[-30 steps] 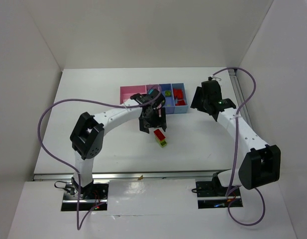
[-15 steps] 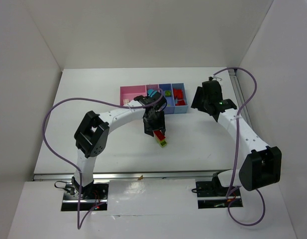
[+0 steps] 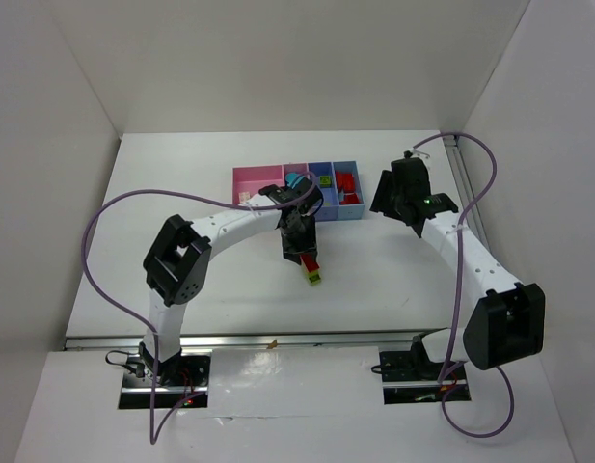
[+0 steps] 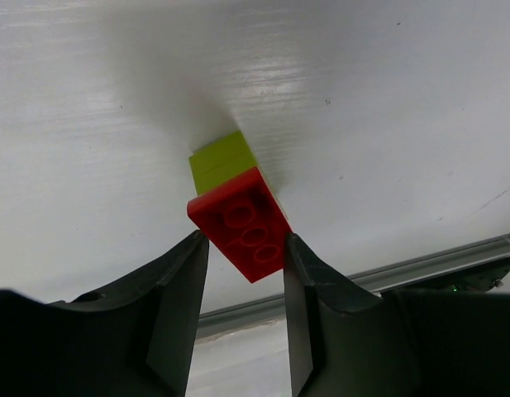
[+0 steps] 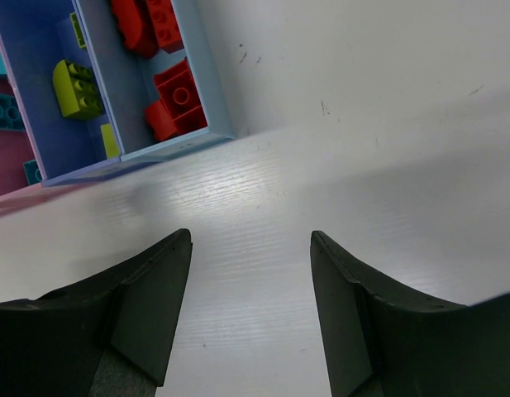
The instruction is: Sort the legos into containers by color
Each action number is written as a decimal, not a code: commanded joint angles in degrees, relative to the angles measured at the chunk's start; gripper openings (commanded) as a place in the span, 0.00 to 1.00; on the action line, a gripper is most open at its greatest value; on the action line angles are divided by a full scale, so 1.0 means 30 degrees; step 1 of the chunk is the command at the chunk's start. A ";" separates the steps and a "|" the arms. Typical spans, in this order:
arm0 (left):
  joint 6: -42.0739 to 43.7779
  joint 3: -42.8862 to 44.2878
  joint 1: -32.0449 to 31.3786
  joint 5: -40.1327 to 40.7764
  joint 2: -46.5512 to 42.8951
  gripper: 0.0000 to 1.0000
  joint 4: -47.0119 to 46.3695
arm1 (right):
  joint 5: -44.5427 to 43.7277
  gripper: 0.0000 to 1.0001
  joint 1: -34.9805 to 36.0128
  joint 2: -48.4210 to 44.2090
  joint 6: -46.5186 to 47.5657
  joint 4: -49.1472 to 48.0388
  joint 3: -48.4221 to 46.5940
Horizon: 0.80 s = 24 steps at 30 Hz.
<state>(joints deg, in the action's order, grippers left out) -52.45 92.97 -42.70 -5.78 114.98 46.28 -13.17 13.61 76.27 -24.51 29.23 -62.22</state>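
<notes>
A red lego (image 4: 246,227) stacked on a yellow-green one (image 4: 221,159) lies on the white table in front of the containers (image 3: 255,179). My left gripper (image 4: 242,240) reaches down over this stack (image 3: 316,277), and its fingertips (image 4: 195,248) are on either side of the red brick, not yet gripping it. The right gripper (image 5: 250,236) hangs open above bare table just right of the blue bins (image 5: 203,78), with nothing between its fingers. Red legos (image 5: 176,95) lie in the right blue bin, a yellow-green one (image 5: 77,89) in the bin beside it, and cyan ones (image 5: 2,107) further left.
The row of bins (image 3: 347,214) sits at mid-table behind the stack, partly covered by the left wrist (image 3: 295,188). A metal rail (image 4: 436,269) runs along the table's near edge. White walls close in the left, back and right sides.
The left gripper has come down and forward over the two-colour stack, and its jaws have narrowed around the red brick. The right arm has stayed still.
</notes>
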 commanded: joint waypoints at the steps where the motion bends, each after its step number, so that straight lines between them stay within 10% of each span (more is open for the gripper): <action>1: 0.0255 -0.0257 -0.0094 0.0694 -0.0826 0.52 0.0598 | -0.0444 0.67 -0.0111 -0.0726 0.0173 -0.0282 0.0055; 7: 0.0839 -0.0025 -0.0269 0.1312 -0.1061 0.52 0.1182 | -0.0444 0.67 -0.0111 -0.0726 0.0173 -0.0282 0.0055; 14: 0.0961 0.1439 -0.0914 0.1457 -0.0711 0.80 0.1827 | -0.0064 0.67 -0.0111 -0.0726 -0.0003 -0.0457 0.0055; 24: -0.3050 0.4278 -0.0883 0.4412 0.2218 0.70 0.5048 | 0.0317 0.67 -0.0111 -0.1368 0.0523 -0.0106 0.0260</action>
<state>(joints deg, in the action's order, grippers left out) -56.01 102.96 -45.12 3.31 117.89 55.79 -12.40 13.61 75.81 -24.23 29.19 -62.04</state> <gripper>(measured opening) 0.703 0.668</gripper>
